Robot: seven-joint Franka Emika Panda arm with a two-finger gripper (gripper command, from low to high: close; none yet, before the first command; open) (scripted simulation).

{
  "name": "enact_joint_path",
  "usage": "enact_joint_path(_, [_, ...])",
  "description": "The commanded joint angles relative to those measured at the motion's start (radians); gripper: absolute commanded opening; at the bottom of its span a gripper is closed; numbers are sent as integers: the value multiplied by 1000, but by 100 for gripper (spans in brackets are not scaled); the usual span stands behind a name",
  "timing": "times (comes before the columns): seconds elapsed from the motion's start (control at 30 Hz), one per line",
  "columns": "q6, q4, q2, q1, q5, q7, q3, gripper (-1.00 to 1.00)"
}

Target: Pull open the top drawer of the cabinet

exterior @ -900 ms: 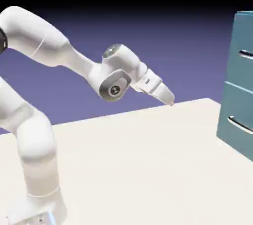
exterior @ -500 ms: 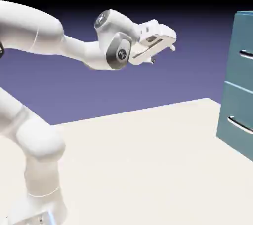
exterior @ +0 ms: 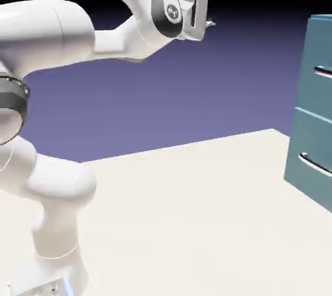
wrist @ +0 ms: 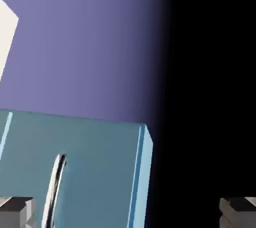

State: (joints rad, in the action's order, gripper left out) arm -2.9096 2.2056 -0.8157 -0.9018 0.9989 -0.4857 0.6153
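Observation:
The teal-blue cabinet (exterior: pixel 314 113) stands at the exterior view's right edge. Its top drawer (exterior: pixel 319 51) carries a silver bar handle (exterior: pixel 323 72). My gripper (exterior: pixel 212 4) is high in the air, far to the left of the cabinet and above the height of the drawer. It is open, its fingers point toward the cabinet, and nothing is between them. The hand view is rolled sideways. In it the cabinet (wrist: pixel 95 172) fills the lower left with the handle (wrist: pixel 54 189) upright. The two grey fingertips (wrist: pixel 15 210) stand wide apart at the bottom edge.
A lower drawer front (exterior: pixel 310 152) with its own silver handle (exterior: pixel 316 165) sits under the top one. The cream table (exterior: pixel 181 210) stretches between the robot's base and the cabinet. A corner of the table (wrist: pixel 6 32) shows at the hand view's upper left.
The arm has swung upward. The hand rose from well above the table to high in the air and turned its fingers toward the cabinet. The cabinet has not moved.

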Motion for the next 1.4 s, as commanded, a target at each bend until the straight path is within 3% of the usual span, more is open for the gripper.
enact_joint_path(0.0, [5,-21,-9,-32,35,-44,22,0])
enact_joint_path(1.37, [190,-900,-366,-1325,1487,-1827,916,0])
